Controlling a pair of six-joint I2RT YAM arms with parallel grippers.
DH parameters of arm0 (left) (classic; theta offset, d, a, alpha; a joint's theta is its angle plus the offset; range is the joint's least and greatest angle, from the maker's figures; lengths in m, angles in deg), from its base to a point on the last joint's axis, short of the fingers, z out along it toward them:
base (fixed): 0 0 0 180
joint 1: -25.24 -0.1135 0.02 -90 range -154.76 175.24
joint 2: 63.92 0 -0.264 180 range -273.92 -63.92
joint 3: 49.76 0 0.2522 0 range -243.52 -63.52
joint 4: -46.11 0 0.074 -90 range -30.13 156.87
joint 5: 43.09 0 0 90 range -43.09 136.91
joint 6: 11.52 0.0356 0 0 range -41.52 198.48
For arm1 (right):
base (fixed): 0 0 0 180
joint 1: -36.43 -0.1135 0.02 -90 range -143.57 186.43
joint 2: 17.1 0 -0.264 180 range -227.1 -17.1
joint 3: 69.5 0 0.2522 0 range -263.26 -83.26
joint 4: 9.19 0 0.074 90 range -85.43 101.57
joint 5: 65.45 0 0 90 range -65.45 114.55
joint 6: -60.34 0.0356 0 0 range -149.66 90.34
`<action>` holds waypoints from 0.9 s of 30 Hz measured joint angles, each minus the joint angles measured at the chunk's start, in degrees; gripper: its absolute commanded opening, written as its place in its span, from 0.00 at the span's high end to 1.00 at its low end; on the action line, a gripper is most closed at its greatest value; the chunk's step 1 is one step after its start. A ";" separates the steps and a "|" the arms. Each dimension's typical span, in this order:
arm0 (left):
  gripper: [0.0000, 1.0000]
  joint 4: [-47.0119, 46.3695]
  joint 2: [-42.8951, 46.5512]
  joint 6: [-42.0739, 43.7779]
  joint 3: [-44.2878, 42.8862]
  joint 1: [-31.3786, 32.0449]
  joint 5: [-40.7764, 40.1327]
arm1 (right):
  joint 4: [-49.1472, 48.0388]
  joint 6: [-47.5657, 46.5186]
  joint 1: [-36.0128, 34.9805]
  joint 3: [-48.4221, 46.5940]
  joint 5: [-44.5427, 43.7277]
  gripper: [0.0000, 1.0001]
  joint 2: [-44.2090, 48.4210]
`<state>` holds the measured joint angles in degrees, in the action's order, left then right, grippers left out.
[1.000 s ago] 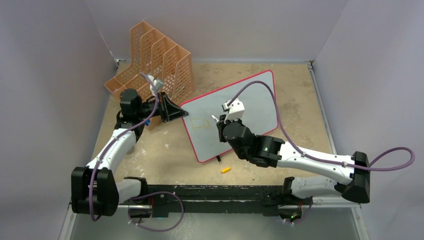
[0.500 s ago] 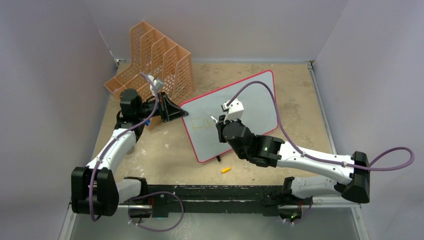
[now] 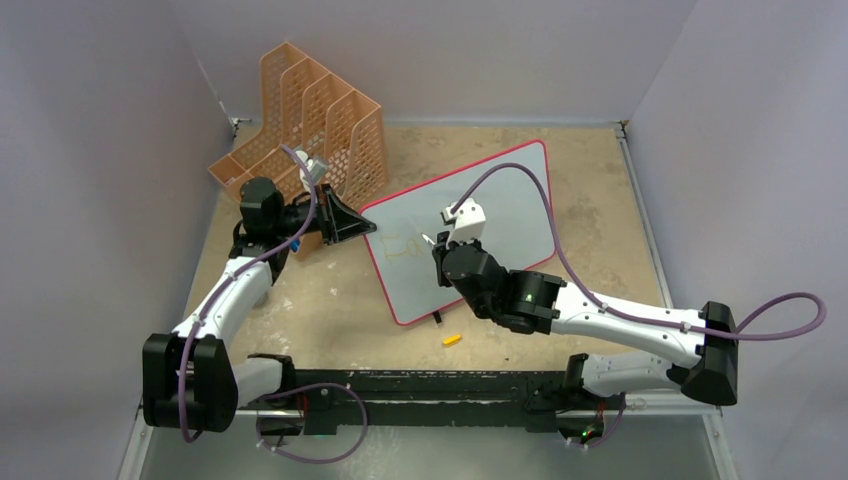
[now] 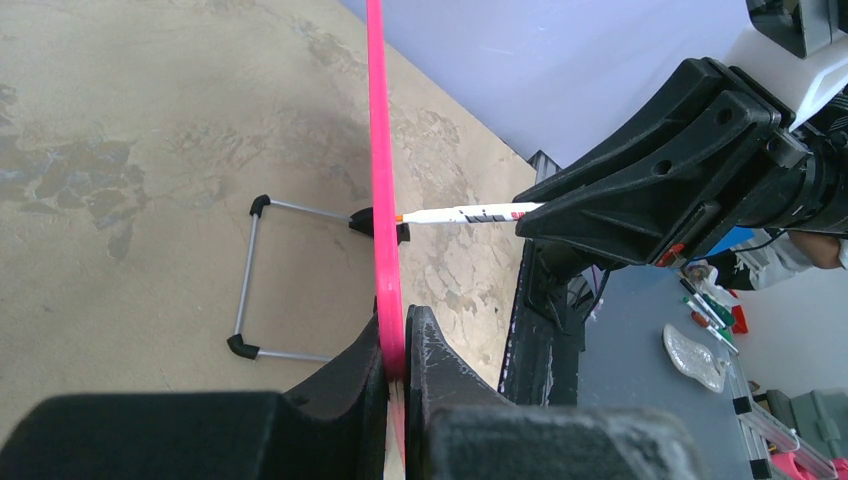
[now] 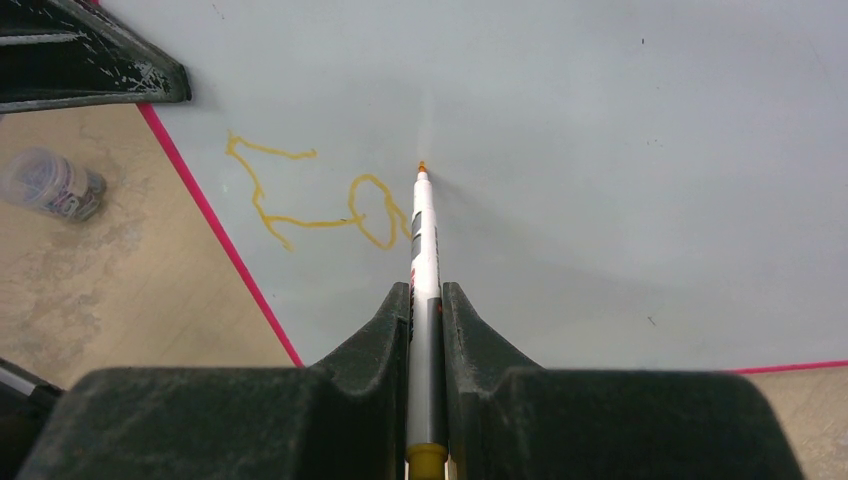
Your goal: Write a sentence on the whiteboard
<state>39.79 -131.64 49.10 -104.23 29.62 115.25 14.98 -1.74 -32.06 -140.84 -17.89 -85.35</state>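
Observation:
The whiteboard (image 3: pixel 500 215), pale with a red-pink frame, stands tilted on the table. My left gripper (image 3: pixel 362 225) is shut on its left edge; the pink frame (image 4: pixel 385 250) runs between my jaws. My right gripper (image 3: pixel 437 243) is shut on a white marker (image 5: pixel 425 260) with a yellow end. Its orange tip (image 5: pixel 422 167) is at the board face. The sentence (image 5: pixel 315 200) is two yellow-orange letters, "F" and "a", also faint in the top view (image 3: pixel 402 247).
An orange perforated file rack (image 3: pixel 305 125) stands at the back left behind my left arm. A yellow marker cap (image 3: pixel 452 340) lies on the table near the board's front corner. The board's wire stand and black feet (image 4: pixel 255 280) rest on the table.
The right gripper has stayed almost in place at the board with the marker, and the yellow stroke has grown from one letter shape to a second rounded one. The left arm has not moved.

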 measured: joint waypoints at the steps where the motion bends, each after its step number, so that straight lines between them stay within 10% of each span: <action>1: 1.00 0.00 0.00 0.02 0.00 0.00 0.00 | 0.00 0.11 0.00 0.00 -0.02 1.00 0.00; 27: 1.00 0.02 -0.04 0.02 -0.04 -0.04 0.04 | 1.27 0.92 0.59 1.55 0.22 1.00 3.58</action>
<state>39.81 -131.69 49.12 -104.27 29.58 115.29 16.25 -0.82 -31.47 -139.29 -17.67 -81.77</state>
